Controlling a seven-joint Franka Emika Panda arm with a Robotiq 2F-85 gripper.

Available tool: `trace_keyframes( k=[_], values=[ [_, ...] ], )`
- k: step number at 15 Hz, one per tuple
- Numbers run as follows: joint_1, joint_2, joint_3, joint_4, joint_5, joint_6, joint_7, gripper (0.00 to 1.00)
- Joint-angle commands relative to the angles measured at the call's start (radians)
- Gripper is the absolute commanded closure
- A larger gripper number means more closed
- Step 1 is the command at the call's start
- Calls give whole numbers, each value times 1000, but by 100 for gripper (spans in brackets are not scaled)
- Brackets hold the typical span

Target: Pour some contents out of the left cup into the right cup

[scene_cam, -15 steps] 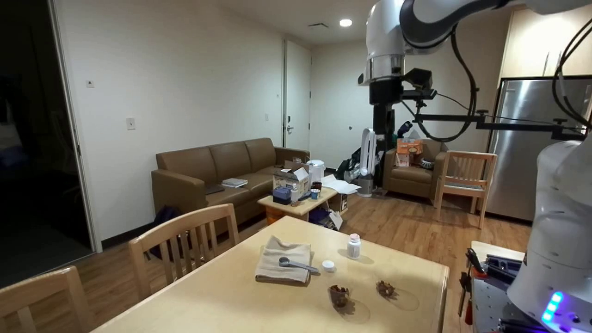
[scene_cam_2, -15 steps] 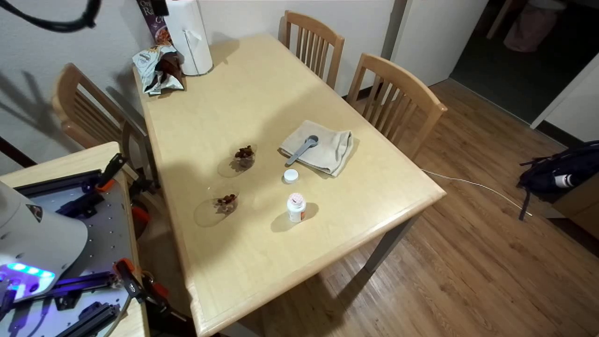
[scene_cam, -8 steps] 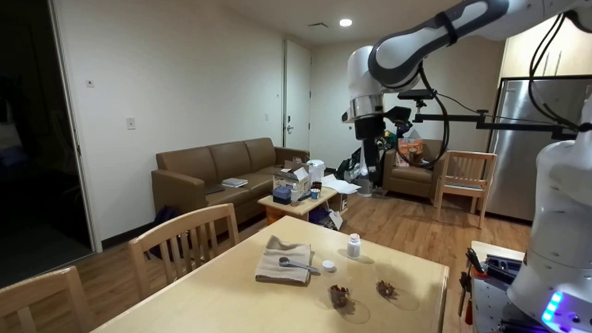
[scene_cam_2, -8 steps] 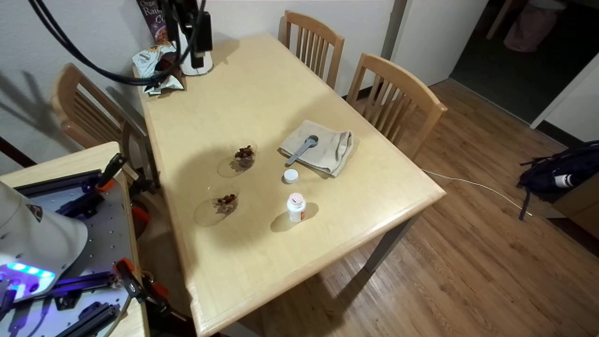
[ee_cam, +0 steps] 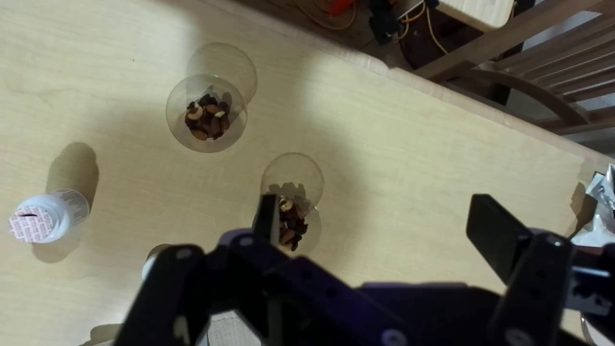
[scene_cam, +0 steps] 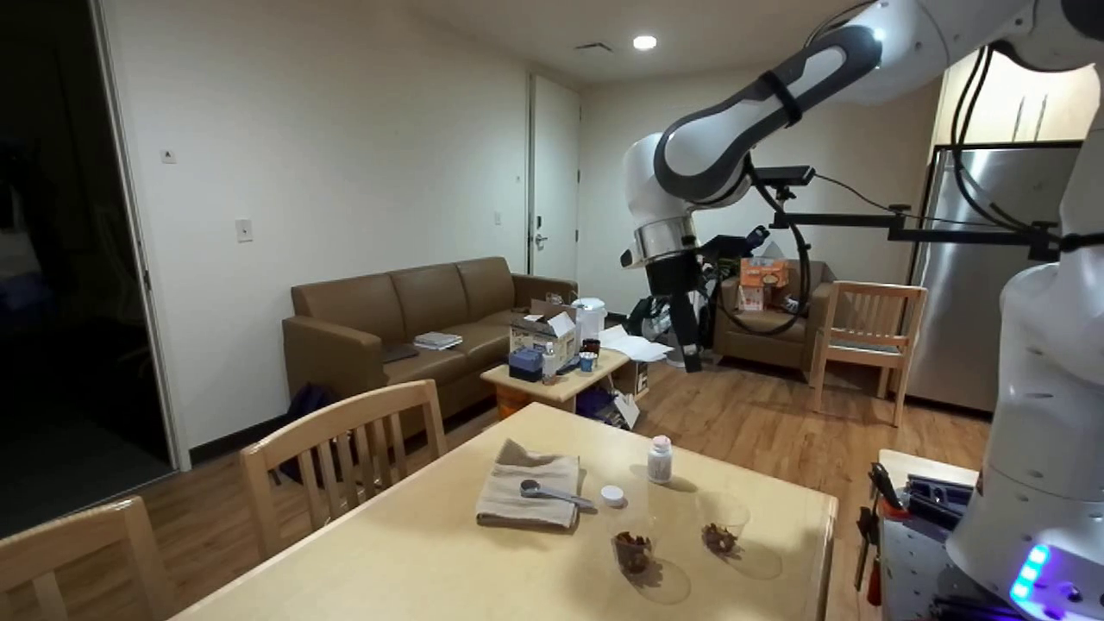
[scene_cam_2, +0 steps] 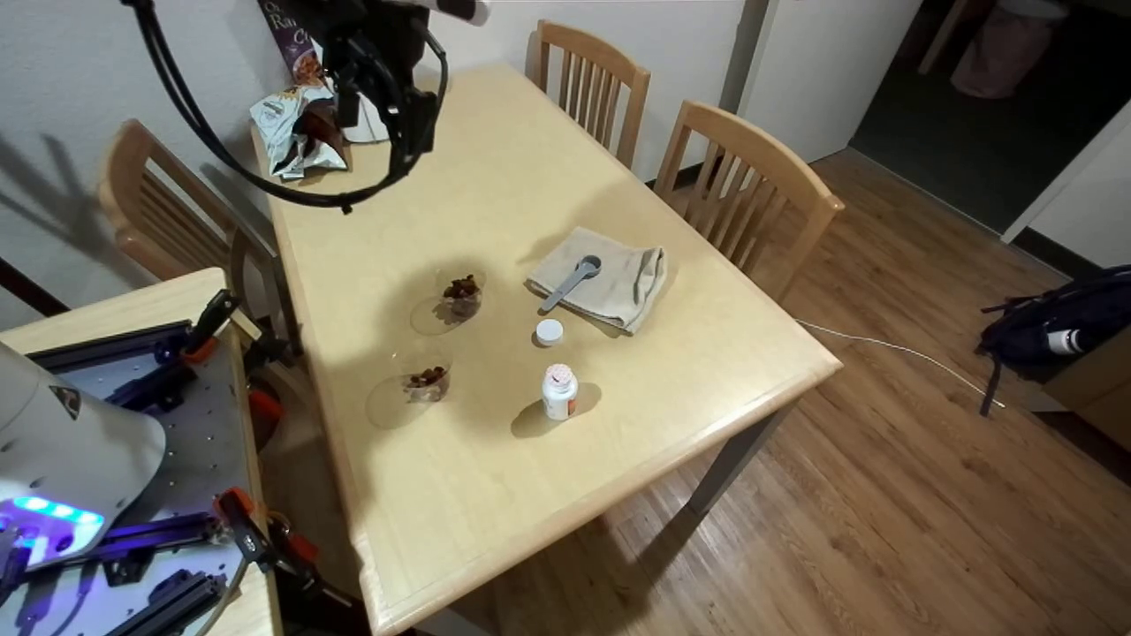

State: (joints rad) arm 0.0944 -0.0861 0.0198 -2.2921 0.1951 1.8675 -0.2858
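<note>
Wrist view only: individual nuts (ee_cam: 215, 126), right cup (ee_cam: 175, 108)

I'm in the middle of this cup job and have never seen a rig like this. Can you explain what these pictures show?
The machine is a single robot arm, with a two-fingered pincer below its wrist. Two pictures look on from outside it; the third looks down from the wrist, past the pincer. On the table stand the left cup and the right cup (the arm's left and right), both see-through, with nuts inside. A bottle and a cap are nearby. A scoop lies on a folded cloth, and a bag sits toward one end. Nothing is held: the pincer is open above the table, touching neither cup.
</note>
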Motion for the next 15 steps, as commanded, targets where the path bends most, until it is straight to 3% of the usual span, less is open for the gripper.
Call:
trace_keyframes(
  k=[1,3,6,15],
  values=[
    [-6,-7,17,-12,-46,42,-7,0],
    [2,38,32,-5,-125,55,-25,0],
    [18,117,55,-13,-152,112,-104,0],
    [81,329,156,8,-372,428,-182,0]
  ],
)
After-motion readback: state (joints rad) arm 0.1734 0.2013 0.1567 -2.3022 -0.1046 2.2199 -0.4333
